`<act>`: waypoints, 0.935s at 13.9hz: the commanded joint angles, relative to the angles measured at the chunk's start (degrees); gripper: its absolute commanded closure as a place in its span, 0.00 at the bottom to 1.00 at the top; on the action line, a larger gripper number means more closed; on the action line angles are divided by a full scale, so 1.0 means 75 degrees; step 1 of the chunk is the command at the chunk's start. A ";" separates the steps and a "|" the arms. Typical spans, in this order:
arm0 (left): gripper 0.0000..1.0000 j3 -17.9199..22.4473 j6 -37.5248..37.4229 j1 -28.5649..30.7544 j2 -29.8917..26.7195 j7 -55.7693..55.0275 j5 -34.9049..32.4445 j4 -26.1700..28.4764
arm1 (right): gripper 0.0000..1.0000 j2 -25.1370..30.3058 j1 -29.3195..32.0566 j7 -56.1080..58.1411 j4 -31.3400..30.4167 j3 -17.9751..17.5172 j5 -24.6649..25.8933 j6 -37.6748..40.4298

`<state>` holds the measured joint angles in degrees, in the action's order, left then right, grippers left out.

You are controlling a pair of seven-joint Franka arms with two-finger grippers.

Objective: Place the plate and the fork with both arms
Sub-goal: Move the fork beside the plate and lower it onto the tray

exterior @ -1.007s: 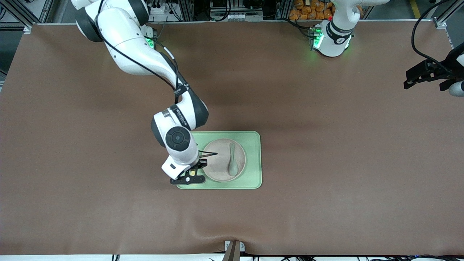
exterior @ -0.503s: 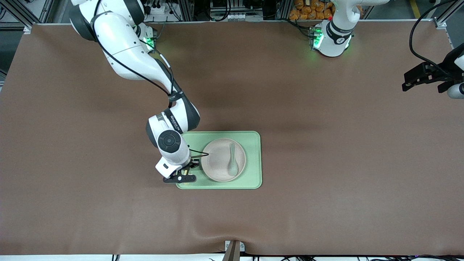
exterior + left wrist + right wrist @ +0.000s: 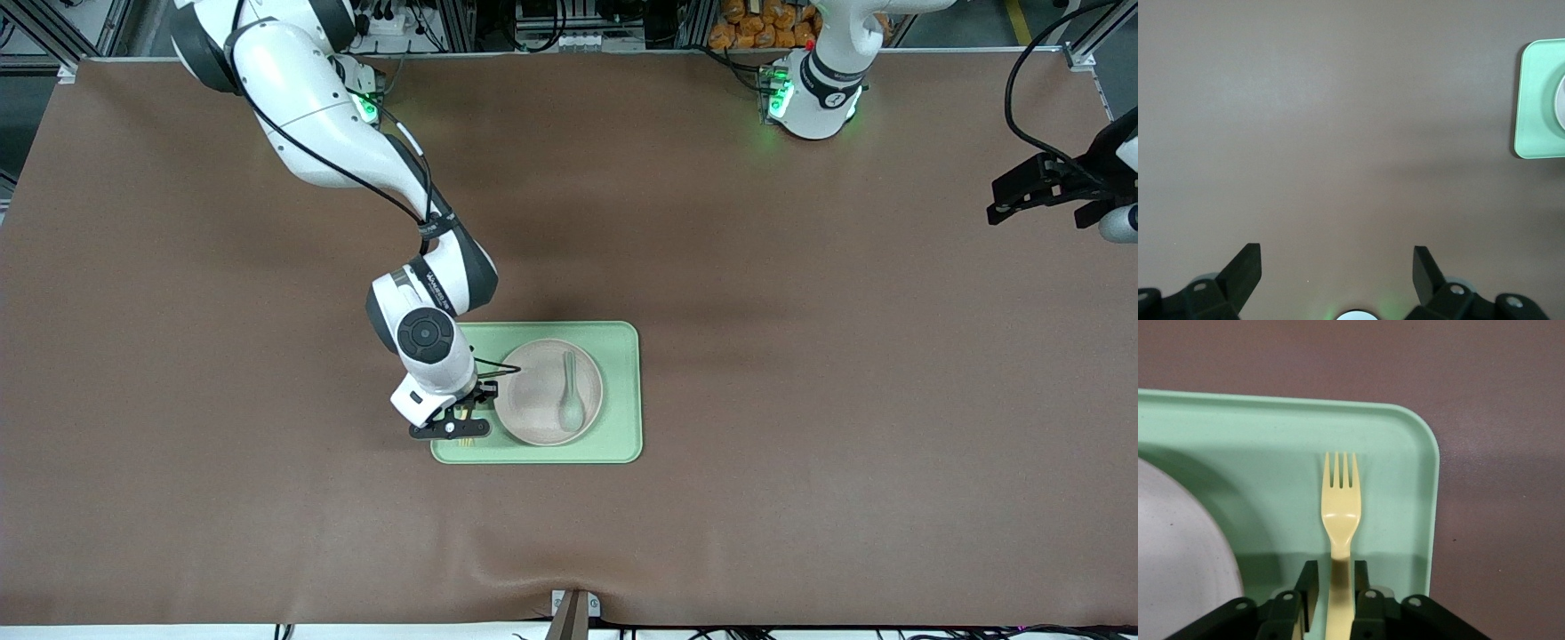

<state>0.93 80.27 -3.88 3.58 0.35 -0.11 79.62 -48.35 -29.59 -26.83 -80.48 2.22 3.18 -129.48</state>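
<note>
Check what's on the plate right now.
Only a grey-green spoon lies on the plate. The fork is beside it on the green tray, between the right gripper's opening fingers. Nothing hides the plate.

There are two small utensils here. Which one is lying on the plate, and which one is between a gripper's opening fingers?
The grey-green spoon lies on the plate. The pale yellow fork lies between the right gripper's opening fingers, on the green tray beside the plate.

Robot lab: aluminium framing (image 3: 53, 36), cabling
</note>
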 commanded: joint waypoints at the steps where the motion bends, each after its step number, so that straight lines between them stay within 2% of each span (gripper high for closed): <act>1: 0.00 -0.0042 0.0078 0.0037 0.0014 -0.0082 -0.0126 0.0012 | 0.28 0.0294 0.0055 -0.0033 -0.0262 -0.0027 -0.0003 0.0002; 4: 0.00 -0.0042 0.0078 0.0037 0.0026 -0.0082 -0.0126 0.0012 | 0.00 0.0679 0.0242 0.0084 -0.0226 -0.0015 -0.0003 0.0294; 7: 0.00 -0.0042 0.0078 0.0026 0.0026 -0.0082 -0.0126 0.0001 | 0.00 0.1101 0.0558 0.0353 -0.0238 -0.0015 -0.0014 0.0353; 13: 0.00 -0.0042 0.0078 0.0014 0.0026 -0.0082 -0.0138 0.0001 | 0.00 0.2389 0.1986 0.1338 -0.0273 -0.0027 -0.0026 0.1780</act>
<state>0.94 80.45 -3.82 3.94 0.35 -0.11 79.66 -35.40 -18.53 -18.84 -80.33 3.17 3.18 -119.42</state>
